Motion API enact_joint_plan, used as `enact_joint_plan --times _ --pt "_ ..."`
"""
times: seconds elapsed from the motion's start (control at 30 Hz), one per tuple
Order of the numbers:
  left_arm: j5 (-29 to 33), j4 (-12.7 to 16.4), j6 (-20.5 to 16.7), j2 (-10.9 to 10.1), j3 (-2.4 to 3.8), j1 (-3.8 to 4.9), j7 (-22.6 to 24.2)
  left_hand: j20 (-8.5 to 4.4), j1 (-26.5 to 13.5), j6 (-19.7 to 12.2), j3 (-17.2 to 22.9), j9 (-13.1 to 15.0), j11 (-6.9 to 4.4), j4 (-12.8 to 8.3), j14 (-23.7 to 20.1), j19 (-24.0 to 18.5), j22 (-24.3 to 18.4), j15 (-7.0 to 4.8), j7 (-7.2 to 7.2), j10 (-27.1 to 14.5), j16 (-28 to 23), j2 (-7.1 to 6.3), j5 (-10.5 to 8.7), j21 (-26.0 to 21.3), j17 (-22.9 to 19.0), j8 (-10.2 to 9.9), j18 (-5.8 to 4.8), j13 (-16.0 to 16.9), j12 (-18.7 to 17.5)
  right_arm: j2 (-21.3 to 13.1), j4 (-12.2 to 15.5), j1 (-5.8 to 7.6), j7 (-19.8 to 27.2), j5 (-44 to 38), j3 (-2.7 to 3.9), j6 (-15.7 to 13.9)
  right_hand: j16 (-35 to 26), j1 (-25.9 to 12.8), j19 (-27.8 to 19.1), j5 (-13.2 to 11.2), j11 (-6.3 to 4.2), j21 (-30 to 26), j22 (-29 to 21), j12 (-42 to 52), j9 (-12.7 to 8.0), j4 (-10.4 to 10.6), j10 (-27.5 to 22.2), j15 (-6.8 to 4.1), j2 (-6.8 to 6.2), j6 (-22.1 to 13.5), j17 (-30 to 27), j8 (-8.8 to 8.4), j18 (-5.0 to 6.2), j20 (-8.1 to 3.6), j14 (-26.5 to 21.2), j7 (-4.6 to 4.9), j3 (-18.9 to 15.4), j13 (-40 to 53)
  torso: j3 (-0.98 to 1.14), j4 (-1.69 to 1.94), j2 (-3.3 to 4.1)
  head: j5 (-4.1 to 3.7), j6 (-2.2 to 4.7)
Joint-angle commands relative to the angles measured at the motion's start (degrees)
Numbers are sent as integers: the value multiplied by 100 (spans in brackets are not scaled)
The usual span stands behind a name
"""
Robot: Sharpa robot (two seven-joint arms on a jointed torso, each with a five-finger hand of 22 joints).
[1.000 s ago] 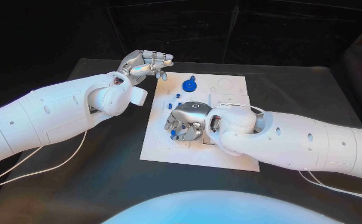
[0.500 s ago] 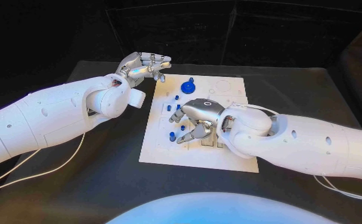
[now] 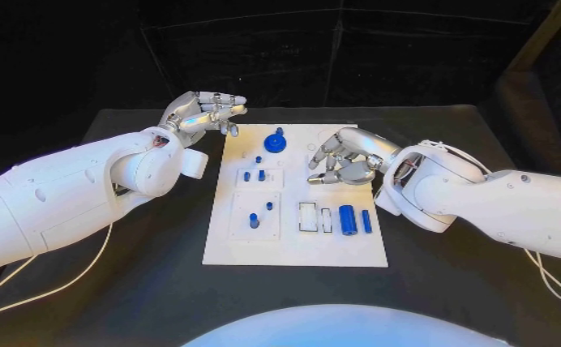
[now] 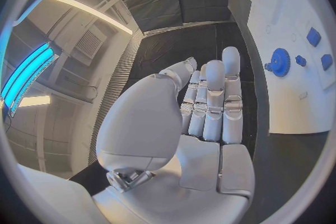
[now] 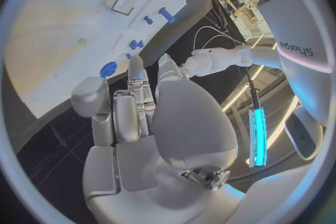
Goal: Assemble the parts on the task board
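The white task board (image 3: 293, 237) is seen lying flat in the middle of the black table (image 3: 468, 282), between the two hands. At its far edge a blue gear-like part (image 3: 275, 143) is standing. Two small blue parts (image 3: 254, 175) are seated in a square recess below it, and two more, a blue peg (image 3: 254, 220) and a small blue stub (image 3: 269, 205), in the larger recess nearer the robot. To the right of these, two empty rectangular slots (image 3: 314, 216) are noted, with two blue cylinders (image 3: 354, 220) lying just beside them. The left hand (image 3: 201, 112) is held above the table off the board's far left corner, fingers loosely curled, nothing gripped. The right hand (image 3: 345, 156) is raised over the board's right side, fingers apart and empty.
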Motion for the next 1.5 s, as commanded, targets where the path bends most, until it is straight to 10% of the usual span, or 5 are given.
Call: enact_joint_plan --times 0.03,0.17,0.53,1.5 --pt "18 30 49 -15 2 8 25 17 -34 -31 -11 -7 -12 15 -43 -42 -7 -8 8 -46 -18 19 16 -27 -7 34 71 10 30 -194 72 15 -642 842 -3 -47 126 -148 99 93 -42 214 302 691 48 12 -178 -73 53 26 188 116 -115 -28 260 -50 -177 699 -14 -78 -38 -55 8" --pt "18 59 41 -79 -26 8 24 17 -34 -31 -11 -7 -12 15 -43 -42 -7 -8 8 -46 -18 19 16 -27 -7 34 71 10 30 -425 218 14 -1227 523 -8 329 370 -758 260 507 -86 566 861 1886 124 31 -9 -77 103 -2 580 245 -199 -64 330 -68 -489 2189 -17 -137 -66 -98 13" --pt "18 96 46 -155 -93 8 33 18 -37 -30 -13 -6 -13 16 -44 -41 -10 -7 7 -46 -18 19 15 -29 -8 38 71 11 35 -717 573 -136 -2313 -856 -29 778 434 -932 226 260 -116 635 938 2535 310 68 -35 -99 -30 -20 676 489 -204 -76 322 -107 -597 3169 -38 -214 -130 -158 9" --pt "18 95 75 -156 -110 7 38 20 -42 -22 -23 -3 -19 15 -49 -41 -21 -9 -4 -46 -16 17 14 -37 -16 53 72 15 56 -314 347 -544 -2576 -1348 -59 1078 571 -1079 261 349 -117 733 1103 2869 416 71 70 -98 -25 -82 926 602 -231 -75 360 -112 -533 3729 -53 -197 -135 -132 -65"
